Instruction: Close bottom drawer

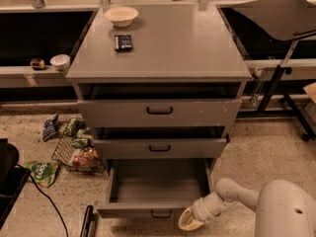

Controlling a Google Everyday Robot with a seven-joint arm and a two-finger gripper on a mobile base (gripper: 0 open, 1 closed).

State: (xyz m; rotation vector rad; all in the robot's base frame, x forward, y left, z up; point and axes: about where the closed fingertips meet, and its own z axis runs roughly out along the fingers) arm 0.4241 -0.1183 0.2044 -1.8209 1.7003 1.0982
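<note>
- Checking in on the close-the-drawer job: the bottom drawer [158, 184] is pulled well out of the grey cabinet [163, 48], and I can see right down onto its bare inside. So the actual closing hasn't happened yet.
- Its slim front panel sits low near the bottom edge of the view, with the little black handle [161, 214] in the middle of it.
- The pincer [190, 220] is down by the floor, just beside the right end of that front panel, a bit to the right of the handle. I can't say for sure whether it's touching the panel or just short of it.
- I honestly can't tell if the pincer is spread or pressed together from this angle.
- The arm [237, 194] comes in from the lower right, so I'd guess it's lined up for a push on the front rather than a grab of the handle.
- The middle drawer [159, 147] and top drawer [159, 112] both look slightly ajar too, but they're not my job.
- What's left, I reckon: get solid contact on the front and push it straight back until it's flush. Pushing this far off-centre might skew it on the runners.
</note>
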